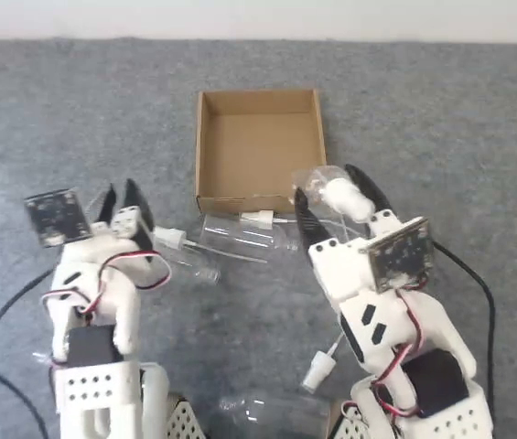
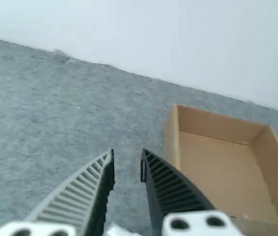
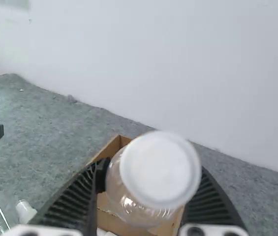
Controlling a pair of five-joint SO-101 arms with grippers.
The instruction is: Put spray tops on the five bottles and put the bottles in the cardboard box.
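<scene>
The open cardboard box (image 1: 258,146) stands at the back middle of the table; I also see the box (image 2: 217,147) ahead of my left gripper (image 2: 127,169). My right gripper (image 1: 331,189) hovers at the box's near right corner, shut on a clear bottle (image 1: 339,194). That bottle (image 3: 153,182) turns a round white end toward the wrist camera, between the fingers of my right gripper (image 3: 149,184). My left gripper (image 1: 118,203) is left of the box, open a little and holding nothing. Two clear bottles (image 1: 240,235) (image 1: 189,256) with white spray tops (image 1: 258,218) (image 1: 168,238) lie in front of the box.
A loose white spray top (image 1: 318,369) lies by the right arm's base. Another clear bottle (image 1: 267,412) lies at the near edge between the arm bases. Grey carpet (image 1: 57,119) covers the table, and a white wall runs behind it.
</scene>
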